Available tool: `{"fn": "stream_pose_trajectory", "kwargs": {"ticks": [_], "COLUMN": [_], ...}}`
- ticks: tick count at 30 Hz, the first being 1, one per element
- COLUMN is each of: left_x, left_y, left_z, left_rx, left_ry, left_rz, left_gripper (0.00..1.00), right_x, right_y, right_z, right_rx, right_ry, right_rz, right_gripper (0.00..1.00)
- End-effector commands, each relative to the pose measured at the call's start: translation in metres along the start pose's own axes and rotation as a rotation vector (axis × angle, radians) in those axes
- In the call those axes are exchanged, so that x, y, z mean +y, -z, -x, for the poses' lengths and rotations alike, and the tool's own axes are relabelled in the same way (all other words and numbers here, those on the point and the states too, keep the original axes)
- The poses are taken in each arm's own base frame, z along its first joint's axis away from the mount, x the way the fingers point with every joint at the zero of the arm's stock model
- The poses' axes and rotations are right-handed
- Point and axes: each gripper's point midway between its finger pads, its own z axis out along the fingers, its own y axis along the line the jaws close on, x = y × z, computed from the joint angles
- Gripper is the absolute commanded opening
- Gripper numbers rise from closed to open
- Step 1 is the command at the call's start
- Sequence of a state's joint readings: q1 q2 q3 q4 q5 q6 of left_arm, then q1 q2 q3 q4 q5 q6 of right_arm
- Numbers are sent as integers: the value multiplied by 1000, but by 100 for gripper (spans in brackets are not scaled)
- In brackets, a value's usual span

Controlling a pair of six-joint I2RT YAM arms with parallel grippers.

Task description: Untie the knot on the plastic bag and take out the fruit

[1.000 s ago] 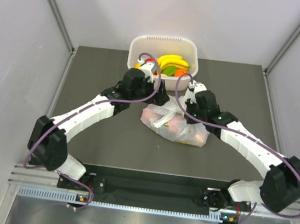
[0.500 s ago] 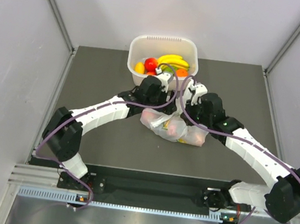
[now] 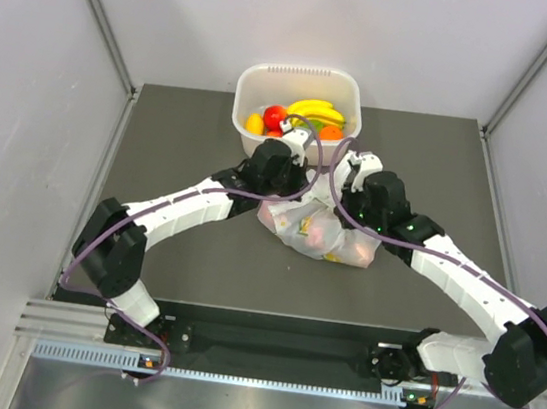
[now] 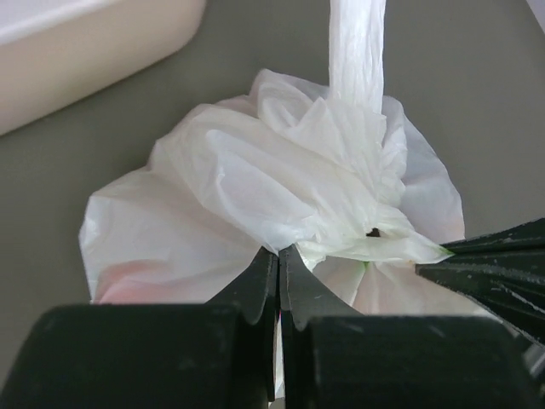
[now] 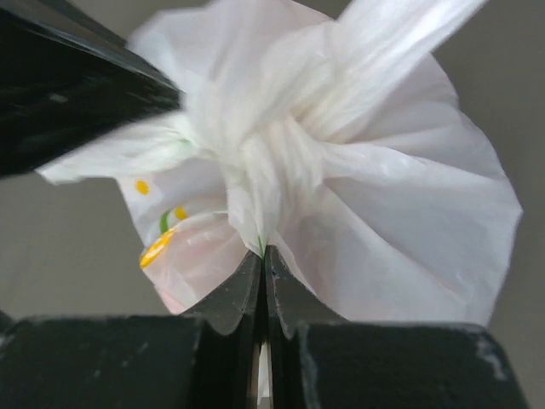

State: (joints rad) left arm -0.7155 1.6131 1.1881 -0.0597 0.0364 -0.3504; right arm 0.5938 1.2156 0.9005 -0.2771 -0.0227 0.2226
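The plastic bag lies on the dark table in front of the tub, thin and white. Pinkish fruit shows through it. The knot sits on top of the gathered plastic, and its strip-like tail runs up out of the left wrist view. My left gripper is shut on a fold of bag plastic just below the knot. From the opposite side my right gripper is shut on a fold right under the knot. In the top view, both grippers meet over the bag's far edge.
A white tub stands behind the bag with yellow bananas and a red fruit in it. Its rim shows at the upper left of the left wrist view. Grey walls stand along the table's left, right and far sides.
My left gripper moved down a little over the bag and shut on a fold of plastic. The right gripper stayed shut on the bag.
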Motion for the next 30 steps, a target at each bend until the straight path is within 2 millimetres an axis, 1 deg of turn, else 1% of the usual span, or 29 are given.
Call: {"fn": "stream_pose_trajectory", "kwargs": {"ticks": [1, 2, 3, 4, 5, 6, 7, 8, 9, 11, 12, 13, 14, 16, 18, 19, 20, 21, 22, 23, 24, 25, 26, 28, 29, 30], "left_x": [19, 28, 40, 46, 51, 62, 66, 72, 82, 93, 104, 109, 118, 120, 122, 121, 119, 108, 104, 101, 96, 94, 89, 86, 84, 82], "left_y": [24, 29, 32, 35, 38, 41, 42, 43, 46, 49, 52, 54, 57, 58, 57, 55, 55, 52, 52, 51, 50, 50, 49, 50, 50, 52], "left_z": [55, 61, 64, 67, 68, 71, 72, 69, 71, 68, 69, 66, 65, 61, 57, 52, 55, 49, 49, 50, 49, 48, 48, 49, 49, 51], "left_rx": [-195, -217, -227, -235, -240, -250, -256, -251, -259, -268, -280, -286, -291, -283, -270, -260, -275, -253, -253, -258, -249, -246, -241, -241, -241, -242], "left_ry": [-13, -5, 7, 14, 25, 40, 52, 62, 81, 124, 165, 179, 195, 200, 200, 204, 204, 201, 202, 205, 214, 217, 223, 226, 228, 231], "left_rz": [107, 150, 178, 192, 200, 217, 222, 230, 243, 245, 251, 244, 250, 244, 241, 229, 213, 147, 122, 104, 77, 64, 43, 25, 19, 11], "left_gripper": [0, 0, 0, 0, 0, 0, 0, 0, 0, 0, 0, 0, 0, 0, 0, 0, 0, 0, 0, 0, 0, 0, 0, 0, 0, 0], "right_x": [-26, -38, -45, -51, -60, -63, -67, -74, -78, -87, -91, -96, -98, -95, -90, -79, -65, -51, -23, -10, 1, 3, 5, 2, 0, -3], "right_y": [9, 10, 11, 13, 15, 16, 18, 20, 22, 26, 28, 31, 33, 34, 38, 36, 35, 35, 36, 41, 44, 45, 49, 51, 53, 51], "right_z": [5, 4, 2, -5, -6, -8, -11, -11, -13, -18, -18, -20, -20, -17, -9, -8, 6, 11, 13, 19, 21, 22, 30, 40, 49, 51], "right_rx": [-44, -50, -49, -33, -43, -43, -40, -53, -53, -53, -56, -53, -55, -57, -69, -47, -81, -74, -56, -48, -36, -24, -25, -43, -62, -61], "right_ry": [-60, -92, -112, -128, -172, -192, -213, -256, -276, -324, -342, -362, -367, -368, -358, -311, -269, -165, -129, -97, -42, -19, 15, 27, 32, 49], "right_rz": [-158, -228, -263, -297, -346, -367, -388, -426, -447, -503, -521, -549, -554, -539, -507, -434, -335, -238, -77, -13, 37, 41, 41, 17, 0, -21], "right_gripper": [0, 0, 0, 0, 0, 0, 0, 0, 0, 0, 0, 0, 0, 0, 0, 7, 14, 26, 52, 61, 74, 78, 82, 84, 85, 86]}}
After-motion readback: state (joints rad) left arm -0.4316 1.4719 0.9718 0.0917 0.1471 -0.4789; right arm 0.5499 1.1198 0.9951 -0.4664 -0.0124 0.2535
